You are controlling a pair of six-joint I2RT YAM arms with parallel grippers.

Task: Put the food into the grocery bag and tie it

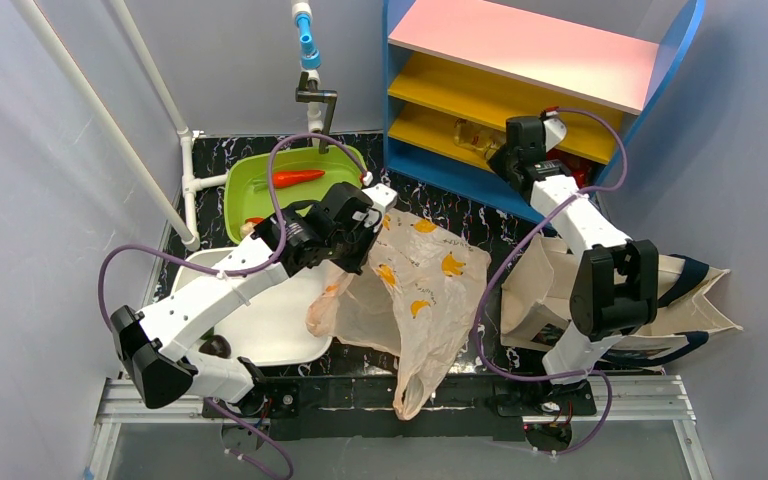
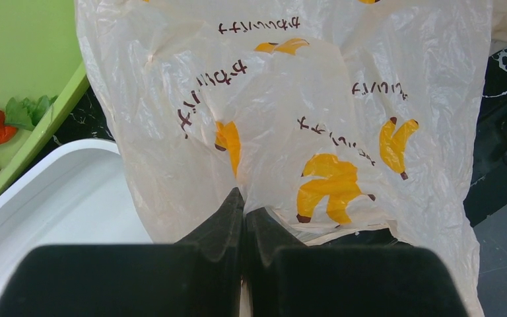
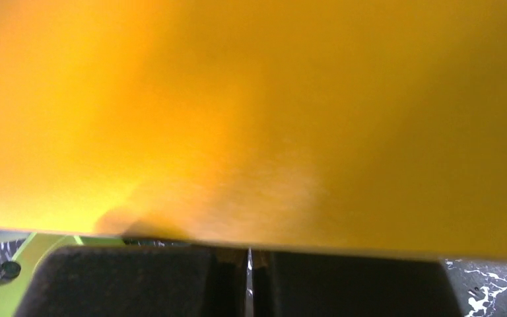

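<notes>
Black left gripper [image 2: 243,206] pinched on thin, crinkly, banana-printed grocery bag [image 2: 290,99]; right gripper [image 3: 249,254] clenched at smooth yellow shelf [image 3: 251,119].

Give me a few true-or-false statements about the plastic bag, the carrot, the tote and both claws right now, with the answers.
1. The left claw is pinching the grocery bag. True.
2. The carrot is inside the grocery bag. False: it lies in the green bin.
3. The right claw is shut, up against the yellow shelf. True.
4. The canvas tote lies beside the left arm. False: it lies on the right side, by the right arm.
</notes>
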